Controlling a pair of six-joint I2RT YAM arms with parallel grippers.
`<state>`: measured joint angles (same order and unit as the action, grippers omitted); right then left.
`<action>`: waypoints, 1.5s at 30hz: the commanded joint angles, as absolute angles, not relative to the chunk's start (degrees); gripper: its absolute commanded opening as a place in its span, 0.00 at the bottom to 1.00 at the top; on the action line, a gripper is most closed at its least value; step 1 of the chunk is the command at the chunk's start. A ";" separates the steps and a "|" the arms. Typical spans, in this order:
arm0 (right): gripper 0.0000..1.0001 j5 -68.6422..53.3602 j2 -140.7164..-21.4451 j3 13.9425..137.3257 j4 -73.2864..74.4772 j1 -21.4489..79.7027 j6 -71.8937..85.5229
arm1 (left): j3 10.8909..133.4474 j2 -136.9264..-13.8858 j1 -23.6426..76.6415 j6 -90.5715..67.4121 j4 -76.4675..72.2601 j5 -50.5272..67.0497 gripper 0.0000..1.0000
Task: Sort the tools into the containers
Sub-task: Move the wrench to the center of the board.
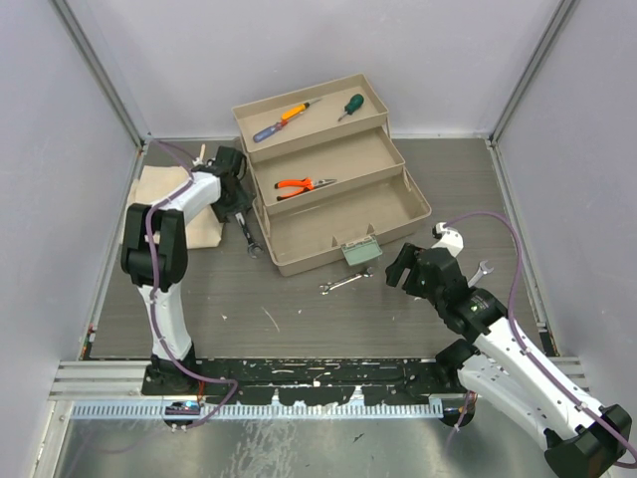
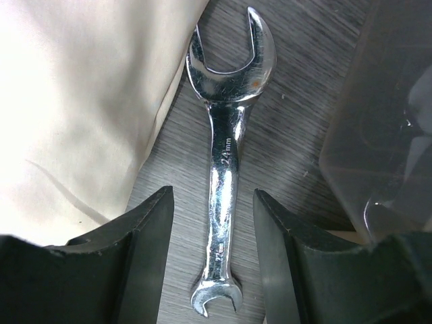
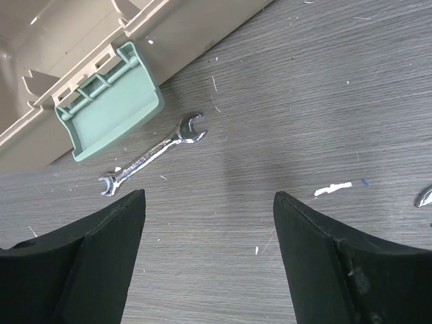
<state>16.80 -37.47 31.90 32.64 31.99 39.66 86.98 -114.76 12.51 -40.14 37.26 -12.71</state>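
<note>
The tan toolbox [image 1: 398, 214] stands open with three stepped trays. The top tray holds a blue-red screwdriver [image 1: 267, 130], an orange-handled one [image 1: 296, 112] and a green-handled one [image 1: 350, 106]. Orange-handled pliers [image 1: 297, 184] lie in the middle tray. My left gripper [image 1: 237, 206] is open and low over the table, its fingers astride a silver wrench [image 2: 226, 155] without touching it [image 2: 212, 202]. My right gripper [image 1: 403, 269] is open and empty [image 3: 209, 199]. A small wrench [image 3: 152, 155] lies beyond it, by the pale green latch [image 3: 111, 111].
A cream cloth [image 2: 74, 115] lies just left of the left gripper's wrench, and the toolbox wall [image 2: 385, 135] is close on its right. A third wrench [image 1: 484, 269] lies to the right of the right gripper, its tip at the right wrist view's edge [image 3: 424, 196].
</note>
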 commanded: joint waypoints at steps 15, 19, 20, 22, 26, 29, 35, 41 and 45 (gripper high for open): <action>0.81 17.24 -36.12 31.81 31.29 31.90 40.17 | 86.06 -117.85 13.92 -39.46 36.19 -13.50 0.33; 0.81 17.23 -36.26 31.85 31.25 31.90 40.16 | 82.58 -116.28 13.90 -39.42 35.50 -12.78 0.26; 0.81 17.24 -36.36 31.84 31.14 31.95 40.14 | 81.48 -115.55 13.91 -39.57 35.26 -12.56 0.25; 0.81 17.04 -36.62 31.94 30.91 31.90 40.12 | 78.53 -113.93 13.96 -40.06 34.53 -12.20 0.25; 0.81 16.67 -37.36 32.07 30.10 31.86 39.72 | 71.35 -109.35 14.39 -41.43 32.91 -10.79 0.22; 0.81 16.56 -38.00 32.29 29.65 31.90 39.32 | 66.59 -106.04 16.09 -42.75 32.28 -10.13 0.21; 0.81 17.49 -38.80 33.54 29.62 31.90 37.00 | 56.62 -98.53 20.57 -47.82 31.67 -8.58 0.20; 0.81 17.75 -39.85 33.95 29.62 31.90 34.56 | 47.73 -89.41 28.43 -56.01 31.90 -9.14 0.21; 0.81 16.43 -40.43 33.90 29.15 31.90 33.65 | 46.29 -83.93 34.04 -60.35 34.87 -12.11 0.29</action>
